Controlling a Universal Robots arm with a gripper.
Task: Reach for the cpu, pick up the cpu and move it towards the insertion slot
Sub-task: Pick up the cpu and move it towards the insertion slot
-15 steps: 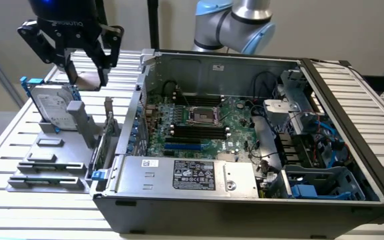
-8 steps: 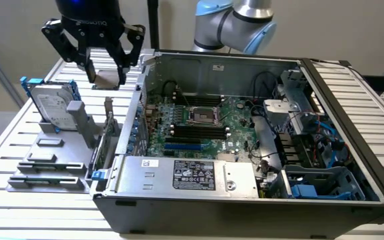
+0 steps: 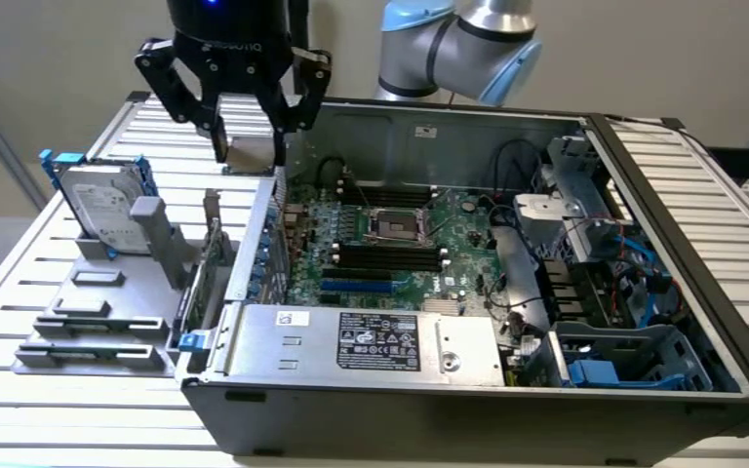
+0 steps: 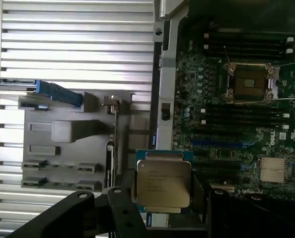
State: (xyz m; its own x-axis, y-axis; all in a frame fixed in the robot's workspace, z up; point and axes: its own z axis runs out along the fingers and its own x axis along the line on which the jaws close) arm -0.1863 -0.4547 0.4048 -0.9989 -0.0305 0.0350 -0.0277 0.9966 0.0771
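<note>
1. Slatted metal table [image 3: 687, 185] carrying an open computer case [image 3: 479, 409]; case occupying the middle and the exterior view's right portion of the table, base at the near edge.
2. Grey fixture tray [image 3: 89, 322] on the table toward the exterior view's left edge, just beside the case wall; hard drive [image 3: 98, 210] in blue frame standing upright in it.
3. Green motherboard [image 3: 459, 219] lying flat inside the case; insertion slot [image 3: 392, 226] near its middle, shiny frame around a dark centre, long black memory slots on two sides of it.
4. Gripper [image 3: 251, 122] hanging above the case's tray-side wall, near the far corner on the exterior view's left, between tray and motherboard.
5. Jaws clamped on the cpu [image 4: 163, 184]; chip seen flat between the fingers [image 4: 122, 208] in the wrist view, metal lid toward the camera. Cpu raised, well apart from the insertion slot [image 4: 250, 82].
6. Risks, judged:
   - Thin edge hold: slip or tilt in the pads likely under any jolt, dropping the chip onto the board.
   - Case wall directly below: too low a path could strike it.
   - Skewed chip over the socket: possible damage to contacts.
</note>
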